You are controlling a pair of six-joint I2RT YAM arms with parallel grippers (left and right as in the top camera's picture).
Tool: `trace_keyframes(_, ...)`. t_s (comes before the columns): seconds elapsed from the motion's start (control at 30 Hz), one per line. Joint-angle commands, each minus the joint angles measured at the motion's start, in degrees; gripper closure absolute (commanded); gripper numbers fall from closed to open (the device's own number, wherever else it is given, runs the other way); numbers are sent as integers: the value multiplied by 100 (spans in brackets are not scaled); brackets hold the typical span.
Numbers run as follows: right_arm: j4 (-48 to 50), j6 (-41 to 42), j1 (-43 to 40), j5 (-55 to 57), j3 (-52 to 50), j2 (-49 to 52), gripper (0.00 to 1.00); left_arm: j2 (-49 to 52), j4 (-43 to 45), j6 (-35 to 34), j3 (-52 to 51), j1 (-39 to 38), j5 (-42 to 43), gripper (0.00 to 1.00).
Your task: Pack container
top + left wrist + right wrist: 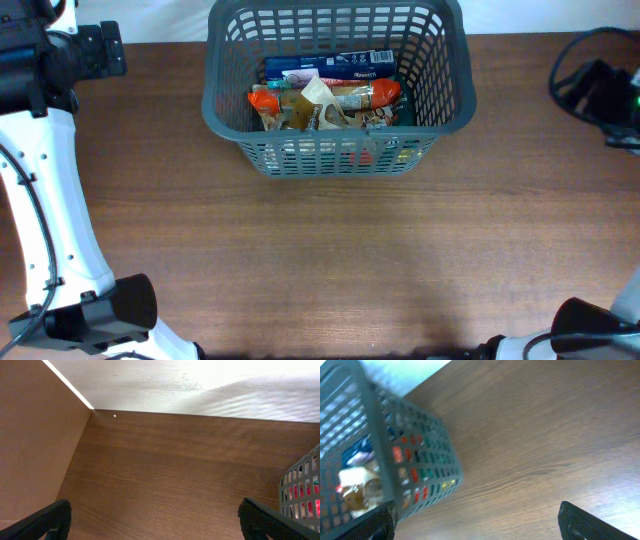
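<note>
My left hand [155,506] hangs over bare tabletop [165,465], spread wide, holding nothing. Centre, at the far edge, sits the container [338,155], snack packets [330,95] heaped inside. My right hand [476,507] gapes empty just beside it, though that view's blurred.

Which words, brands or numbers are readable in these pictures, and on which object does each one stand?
No text can be read with certainty.
On the blue packet inside the basket: white lettering, too small to read.
On the orange-red packet: a printed label, blurred.
In both wrist views: only blurred colours behind the basket lattice, no text.
</note>
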Motion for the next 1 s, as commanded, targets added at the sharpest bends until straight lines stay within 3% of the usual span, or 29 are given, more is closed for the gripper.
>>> trace_keyframes(0.0,2,-17,610,4,-20,-284,1,9,0,-72,-22,28,22,1)
trace_keyframes(0.23,-9,-245,1661,146,-20,-1010,1,9,0,-72,-22,28,22,1)
trace_keyframes(0.33,201,-868,1722,1139,-81,-1473,1,9,0,-72,-22,28,22,1)
trace_keyframes(0.43,953,-907,1720,2328,-538,-2114,1,9,0,-72,-22,28,22,1)
trace_keyframes(0.53,2481,-905,1720,3305,-1707,-3121,1,9,-2,-72,-22,28,20,1)
trace_keyframes(0.73,5552,-903,1722,3569,-4653,-5510,1,9,0,-72,-22,28,22,1)
trace_keyframes(0.83,6087,-901,1722,3567,-5853,-6548,1,9,0,-72,-22,28,22,1)
trace_keyframes(0.97,5823,-643,1722,3289,-7147,-7593,1,9,0,-72,-22,28,22,1)
